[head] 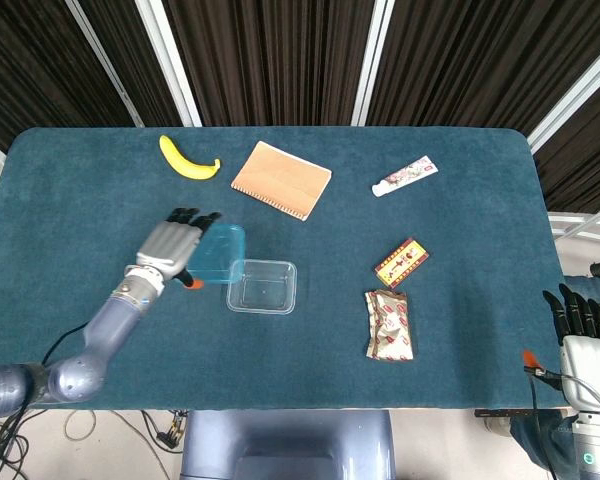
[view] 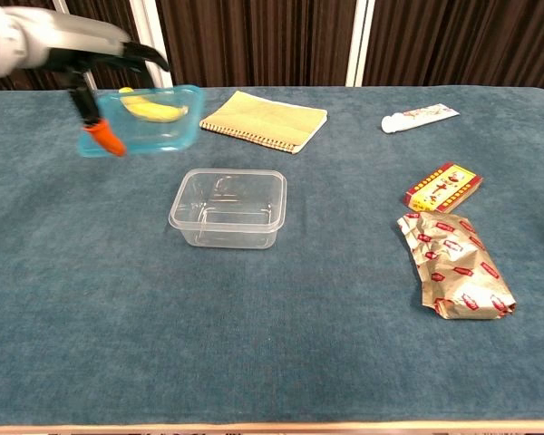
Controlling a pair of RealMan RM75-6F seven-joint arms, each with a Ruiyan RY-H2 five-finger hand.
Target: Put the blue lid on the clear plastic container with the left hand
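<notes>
Left hand (head: 170, 246) is holding the blue lid (head: 218, 254) off the desk (head: 80, 200), fingers (head: 188, 216) at the lid's far edge and the thumb at its near edge, so the lid is pinched at its left side. Head view is showing the lid just left of the clear plastic container (head: 262, 285), its right edge overlapping the container's rear left corner. Chest view is showing what the head view cannot: the lid (view: 150, 122) is hanging well above the desk surface, roughly level, higher than the container (view: 228, 207) rim, with the banana (view: 154, 110) visible through it.

Container is sitting upright near the desk's middle. Notebook (head: 281, 179) and banana are lying toward the far edge, tube (head: 404, 176) toward the far right corner; small red box (head: 400, 262) and foil packet (head: 389, 324) to the container's right.

Right hand (head: 580, 335) is appearing only in the head view, beyond the desk's near right corner, fingers extended, holding nothing
</notes>
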